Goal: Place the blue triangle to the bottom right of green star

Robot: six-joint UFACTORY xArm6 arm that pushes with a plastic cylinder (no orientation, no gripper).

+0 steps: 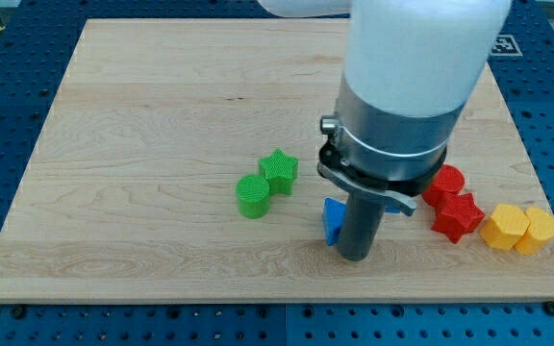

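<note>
The green star [279, 170] lies near the middle of the wooden board [142, 135]. The blue triangle [332, 220] lies below and to the right of it, partly hidden by the arm. My tip [357, 257] is at the end of the dark rod, touching or almost touching the blue triangle's right side. The arm's large white and grey body [407, 86] covers the board above the rod.
A green cylinder [253, 195] touches the star's lower left. A red cylinder [444, 182] and a red star [456, 216] lie to the right of the rod. Two yellow blocks [519, 229] sit near the board's right edge.
</note>
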